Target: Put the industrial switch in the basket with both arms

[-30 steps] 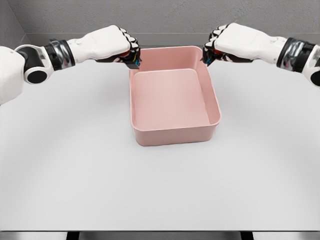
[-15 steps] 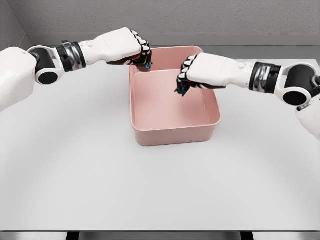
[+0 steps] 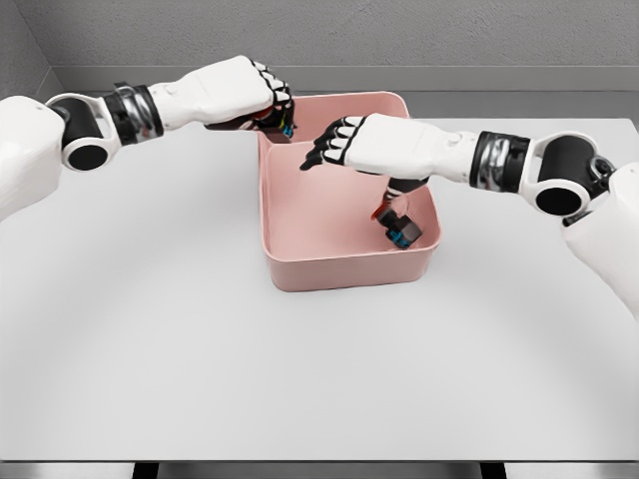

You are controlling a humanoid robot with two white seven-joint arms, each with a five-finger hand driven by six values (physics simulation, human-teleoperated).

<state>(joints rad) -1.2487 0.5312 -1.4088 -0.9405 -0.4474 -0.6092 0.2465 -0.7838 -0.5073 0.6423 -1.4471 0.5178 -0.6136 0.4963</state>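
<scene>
Pink basket (image 3: 300, 271), pale grey table (image 3: 150, 329), white robot hand (image 3: 344, 142), dark switch (image 3: 401, 232)

You're looking at a bare simulated test bench, not a lived-in room. A plain white table (image 3: 200, 379) fills the view, with flat grey walls (image 3: 399, 35) at 12 o'clock.

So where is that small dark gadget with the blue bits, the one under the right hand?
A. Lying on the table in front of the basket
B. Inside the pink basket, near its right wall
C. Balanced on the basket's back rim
B: the gadget sits inside the pink basket, by its right wall, below the open right hand.
</scene>
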